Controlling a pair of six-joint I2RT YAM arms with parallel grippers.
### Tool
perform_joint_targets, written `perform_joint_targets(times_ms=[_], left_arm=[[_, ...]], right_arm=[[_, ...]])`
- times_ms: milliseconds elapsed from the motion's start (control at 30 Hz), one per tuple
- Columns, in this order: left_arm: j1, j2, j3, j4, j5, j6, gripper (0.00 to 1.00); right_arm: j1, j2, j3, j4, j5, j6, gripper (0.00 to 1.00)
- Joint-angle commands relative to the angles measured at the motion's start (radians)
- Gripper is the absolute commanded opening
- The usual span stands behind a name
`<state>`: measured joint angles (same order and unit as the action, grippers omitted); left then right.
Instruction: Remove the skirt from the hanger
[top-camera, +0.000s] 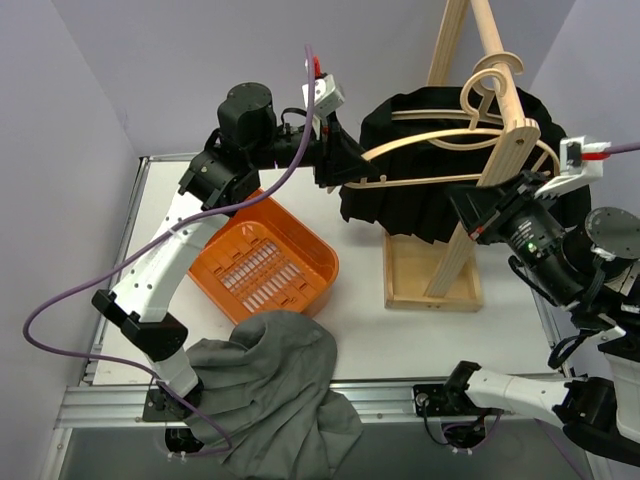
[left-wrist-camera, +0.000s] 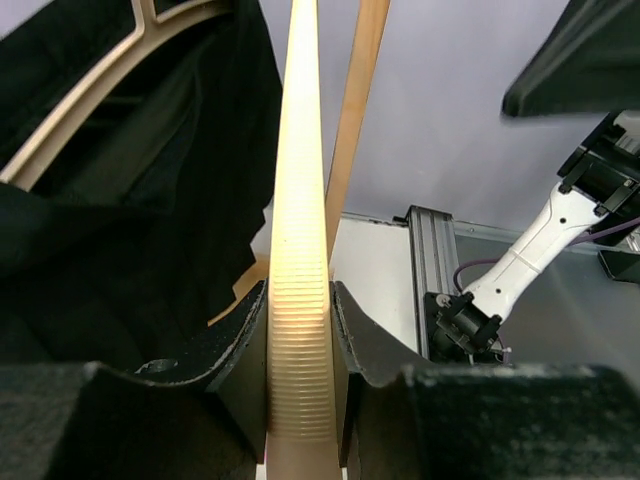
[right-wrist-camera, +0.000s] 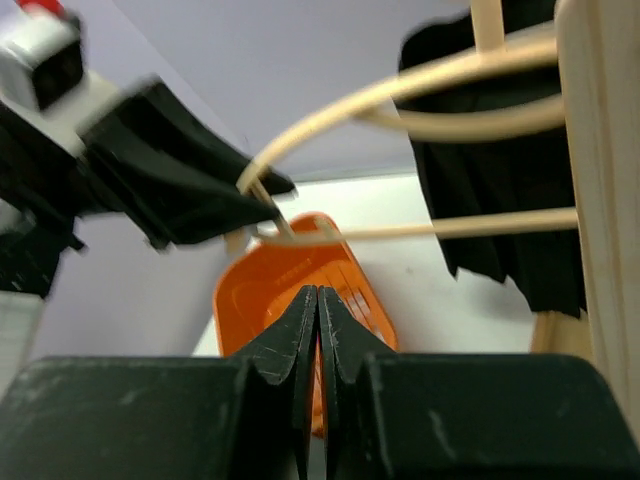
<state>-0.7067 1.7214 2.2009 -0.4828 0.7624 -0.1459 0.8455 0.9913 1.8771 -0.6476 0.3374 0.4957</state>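
Note:
A black skirt (top-camera: 400, 208) hangs on a pale wooden hanger (top-camera: 420, 139), which is hooked over the wooden rack (top-camera: 503, 150). My left gripper (top-camera: 340, 165) is shut on the hanger's left end. In the left wrist view the ribbed wooden arm of the hanger (left-wrist-camera: 300, 200) runs up between the fingers of the left gripper (left-wrist-camera: 300, 300), with skirt (left-wrist-camera: 120, 250) cloth to the left. My right gripper (top-camera: 467, 207) sits by the rack's right side, shut and holding nothing. The right wrist view shows the right gripper (right-wrist-camera: 318, 300) below the hanger (right-wrist-camera: 400, 90) and skirt (right-wrist-camera: 500, 190).
An orange basket (top-camera: 265, 265) stands on the table left of the rack's box base (top-camera: 435, 272). A grey garment (top-camera: 270, 390) lies heaped over the near table edge. A second wooden hanger (top-camera: 495, 75) hooks over the rack's top.

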Motion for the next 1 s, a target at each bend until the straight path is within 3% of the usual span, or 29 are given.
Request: perform_joint_targets(times_ms=[0, 167, 700, 833, 967], left_arm=[[0.012, 0.047, 0.083, 0.084, 0.054, 0.012, 0.02], [0.013, 0.101, 0.115, 0.113, 0.077, -0.011, 0.02], [-0.010, 0.253, 0.246, 0.168, 0.175, -0.126, 0.02], [-0.010, 0.236, 0.206, 0.133, 0.146, -0.116, 0.02], [-0.008, 0.205, 0.111, 0.128, 0.115, -0.129, 0.09]], right_arm=[[0.000, -0.058, -0.103, -0.066, -0.048, 0.009, 0.00], [0.000, -0.128, -0.182, -0.104, 0.000, 0.029, 0.00], [0.000, -0.123, -0.194, -0.061, 0.029, 0.029, 0.00], [0.000, -0.105, -0.185, -0.075, 0.029, 0.021, 0.00], [0.000, -0.086, -0.174, -0.112, 0.032, 0.009, 0.00]])
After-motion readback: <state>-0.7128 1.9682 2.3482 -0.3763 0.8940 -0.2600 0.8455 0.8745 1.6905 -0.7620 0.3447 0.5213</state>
